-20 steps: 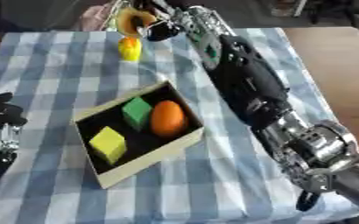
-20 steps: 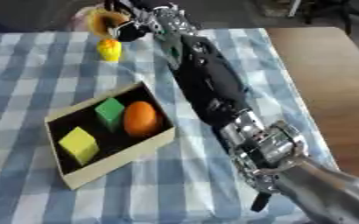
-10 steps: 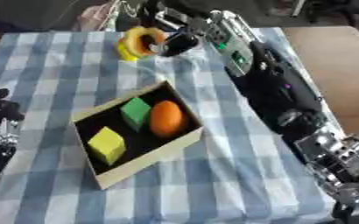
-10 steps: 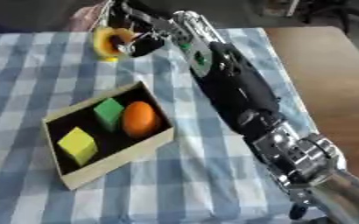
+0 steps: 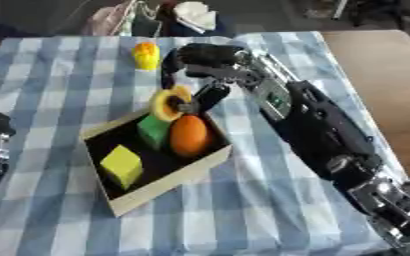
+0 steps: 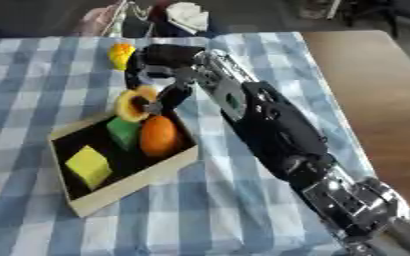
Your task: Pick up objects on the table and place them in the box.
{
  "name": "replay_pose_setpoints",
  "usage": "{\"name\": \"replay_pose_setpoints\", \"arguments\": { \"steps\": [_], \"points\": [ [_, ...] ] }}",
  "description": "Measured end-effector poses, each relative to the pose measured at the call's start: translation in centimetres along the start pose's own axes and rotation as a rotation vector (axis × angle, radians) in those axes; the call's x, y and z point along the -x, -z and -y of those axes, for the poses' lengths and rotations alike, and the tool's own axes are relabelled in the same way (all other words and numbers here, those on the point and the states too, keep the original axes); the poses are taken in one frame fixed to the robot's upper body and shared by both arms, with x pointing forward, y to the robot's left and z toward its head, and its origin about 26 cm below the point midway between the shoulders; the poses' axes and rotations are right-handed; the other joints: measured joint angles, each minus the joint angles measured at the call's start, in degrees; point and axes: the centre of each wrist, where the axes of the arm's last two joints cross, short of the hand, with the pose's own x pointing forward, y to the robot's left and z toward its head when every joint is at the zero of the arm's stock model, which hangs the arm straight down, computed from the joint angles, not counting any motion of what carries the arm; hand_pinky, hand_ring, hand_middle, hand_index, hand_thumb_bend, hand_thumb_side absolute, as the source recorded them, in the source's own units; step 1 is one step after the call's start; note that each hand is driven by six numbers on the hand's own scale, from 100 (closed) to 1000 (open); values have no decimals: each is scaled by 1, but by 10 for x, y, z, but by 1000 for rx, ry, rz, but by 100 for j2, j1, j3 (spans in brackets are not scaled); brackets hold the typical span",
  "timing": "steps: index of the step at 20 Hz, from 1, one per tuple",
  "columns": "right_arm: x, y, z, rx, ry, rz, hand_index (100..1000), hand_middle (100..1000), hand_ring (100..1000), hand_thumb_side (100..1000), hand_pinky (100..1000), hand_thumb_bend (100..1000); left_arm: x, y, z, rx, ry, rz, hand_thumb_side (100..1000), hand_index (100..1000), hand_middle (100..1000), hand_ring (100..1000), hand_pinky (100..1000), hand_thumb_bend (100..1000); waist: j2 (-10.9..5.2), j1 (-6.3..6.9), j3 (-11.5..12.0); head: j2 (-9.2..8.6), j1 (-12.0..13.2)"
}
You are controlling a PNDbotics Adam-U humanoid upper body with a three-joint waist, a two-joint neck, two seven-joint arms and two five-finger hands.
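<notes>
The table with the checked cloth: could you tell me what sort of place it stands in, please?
Probably a robot test room, not a home: a checked cloth covers the table, toy-like pieces fill a box, and the right hand holds a toy bun above it.

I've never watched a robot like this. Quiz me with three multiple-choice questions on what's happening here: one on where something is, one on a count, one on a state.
1. Where is the toy bun?
A. over the box's far corner
B. on the bare wood
C. beside the left hand

2. How many things lie inside the box?
A. one
B. three
C. five

3. The right hand is:
A. resting open
B. holding the bun
C. out of sight

Answers: 1 A, it hangs at the far corner. 2 B, yellow block, green block, orange ball. 3 B, its fingers pinch the bun.
</notes>
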Motion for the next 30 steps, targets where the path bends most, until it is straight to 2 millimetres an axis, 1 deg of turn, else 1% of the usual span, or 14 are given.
{"name": "replay_pose_setpoints", "arguments": {
  "steps": [1,3,5,7,10,12,17,21,24,27,30],
  "points": [
    [0,0,-1,-22,-10,5,849,771,817,217,845,100,0,0,0,0,0,0,595,807,589,583,680,176,0,0,0,0,0],
    [1,-1,-2,-63,-29,10,898,823,842,221,861,100,0,0,0,-1,0,0,595,807,589,582,680,178,-1,0,-1,0,0],
    [3,-2,-3,-98,-40,10,925,850,859,221,878,100,0,0,0,-1,0,-1,596,807,588,582,680,179,-2,0,-1,0,1],
    [6,-5,-2,-117,-41,5,933,858,866,217,886,100,0,0,0,-2,0,-2,596,806,588,582,680,180,-2,0,-3,0,7],
    [12,-13,4,-101,-22,-15,934,859,866,212,889,100,0,0,0,-2,0,-2,595,806,588,582,680,182,-2,0,-8,0,25],
    [15,-18,12,-73,-8,-20,935,861,868,208,891,100,0,0,0,-3,0,-2,595,806,587,581,679,183,-2,0,-10,0,30],
    [21,-29,44,8,1,-26,937,861,865,200,892,100,0,0,0,-4,1,-3,594,806,586,581,679,187,-2,0,6,0,44],
    [27,-31,69,68,9,-33,941,864,864,200,895,100,0,0,0,-4,0,-3,594,806,586,580,679,189,-2,0,51,0,48],
    [35,-31,83,106,30,-66,943,869,861,198,898,100,0,0,0,-3,0,-2,592,805,585,580,678,191,0,2,95,0,43],
    [45,-26,91,160,76,-126,944,878,861,198,901,100,0,0,1,0,-2,1,594,805,585,580,678,192,0,2,193,0,8],
    [54,-14,87,209,124,-204,946,893,862,198,907,100,-1,1,2,12,-6,8,591,805,584,579,678,194,0,2,322,0,-56]
  ]
}}
